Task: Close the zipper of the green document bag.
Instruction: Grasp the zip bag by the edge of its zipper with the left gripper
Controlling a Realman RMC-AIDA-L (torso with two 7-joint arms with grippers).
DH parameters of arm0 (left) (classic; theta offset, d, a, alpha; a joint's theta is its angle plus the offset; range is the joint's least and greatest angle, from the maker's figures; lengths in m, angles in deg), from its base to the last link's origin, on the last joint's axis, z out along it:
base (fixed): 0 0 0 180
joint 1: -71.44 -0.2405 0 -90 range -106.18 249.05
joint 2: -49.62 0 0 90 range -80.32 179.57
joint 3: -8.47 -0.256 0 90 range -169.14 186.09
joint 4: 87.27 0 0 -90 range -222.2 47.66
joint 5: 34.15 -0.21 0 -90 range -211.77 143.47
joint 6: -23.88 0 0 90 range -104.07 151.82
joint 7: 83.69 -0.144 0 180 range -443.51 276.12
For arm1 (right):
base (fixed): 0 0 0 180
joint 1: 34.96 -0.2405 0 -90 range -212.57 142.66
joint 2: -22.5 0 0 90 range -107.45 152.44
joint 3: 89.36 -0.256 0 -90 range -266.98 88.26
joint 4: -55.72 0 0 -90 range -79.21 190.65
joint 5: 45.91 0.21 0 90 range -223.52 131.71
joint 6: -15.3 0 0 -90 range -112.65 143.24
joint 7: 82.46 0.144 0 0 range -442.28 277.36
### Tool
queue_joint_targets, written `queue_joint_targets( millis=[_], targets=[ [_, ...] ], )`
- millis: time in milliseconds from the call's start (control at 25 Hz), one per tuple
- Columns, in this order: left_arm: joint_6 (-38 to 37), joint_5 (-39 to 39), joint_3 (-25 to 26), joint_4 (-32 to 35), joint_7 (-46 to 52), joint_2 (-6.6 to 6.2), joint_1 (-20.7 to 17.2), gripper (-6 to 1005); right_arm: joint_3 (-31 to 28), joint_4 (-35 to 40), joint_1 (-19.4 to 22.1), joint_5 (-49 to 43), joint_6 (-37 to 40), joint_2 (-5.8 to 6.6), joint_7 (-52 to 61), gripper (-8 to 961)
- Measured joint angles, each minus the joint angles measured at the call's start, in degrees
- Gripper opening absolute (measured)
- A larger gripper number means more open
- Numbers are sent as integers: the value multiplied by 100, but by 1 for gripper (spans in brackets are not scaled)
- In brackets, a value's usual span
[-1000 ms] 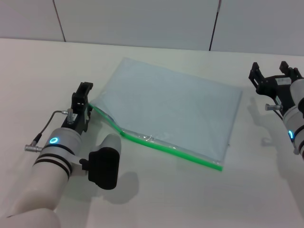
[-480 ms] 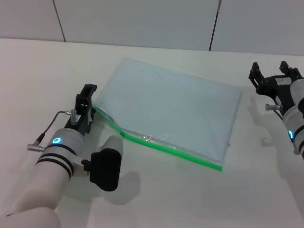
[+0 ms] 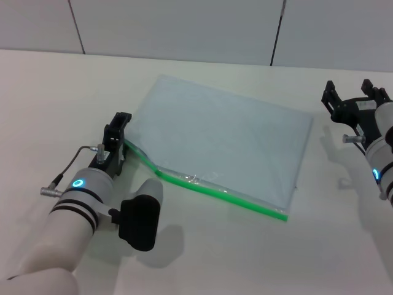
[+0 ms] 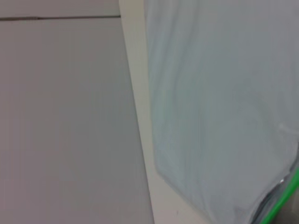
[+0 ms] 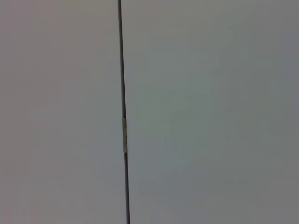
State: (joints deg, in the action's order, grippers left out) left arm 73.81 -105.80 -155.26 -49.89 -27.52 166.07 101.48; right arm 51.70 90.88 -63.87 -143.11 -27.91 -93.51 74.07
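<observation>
The green document bag (image 3: 224, 138) lies flat on the table, a pale blue-grey pouch set at an angle. Its zipper (image 3: 233, 198) is the bright green strip along the near long edge. The strip's left part bows up and away from the bag, and a small clear slider tab (image 3: 193, 179) sits on it about a third of the way along. My left gripper (image 3: 118, 130) is low over the table at the bag's near left corner, right by the zipper's left end. The left wrist view shows the bag (image 4: 219, 102) and a bit of zipper (image 4: 280, 205). My right gripper (image 3: 349, 98) hangs open to the right of the bag, apart from it.
The cream table (image 3: 55, 92) runs back to a grey panelled wall (image 3: 184, 24). The left arm's black wrist camera housing (image 3: 138, 221) hangs near the table's front. The right wrist view holds only the wall with a dark seam (image 5: 122, 112).
My left arm has slid right and a little nearer, bringing its gripper up against the bag's left corner. The bag and the right arm have not moved.
</observation>
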Motion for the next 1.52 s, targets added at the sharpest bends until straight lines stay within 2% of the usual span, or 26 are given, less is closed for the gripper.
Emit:
queue_joint_targets(
  millis=[560, 760, 1520],
  targets=[
    [-205, -207, 0, -19, 12, 0, 51, 695, 0, 0, 0, 0, 5, 0, 0, 753],
    [-208, -155, 5, -144, -40, 58, 123, 695, 0, 4, -6, 0, 5, 0, 0, 753],
    [-494, -372, 2, -116, -6, 55, 206, 672, 0, 12, -26, 0, 5, 0, 15, 753]
  ],
)
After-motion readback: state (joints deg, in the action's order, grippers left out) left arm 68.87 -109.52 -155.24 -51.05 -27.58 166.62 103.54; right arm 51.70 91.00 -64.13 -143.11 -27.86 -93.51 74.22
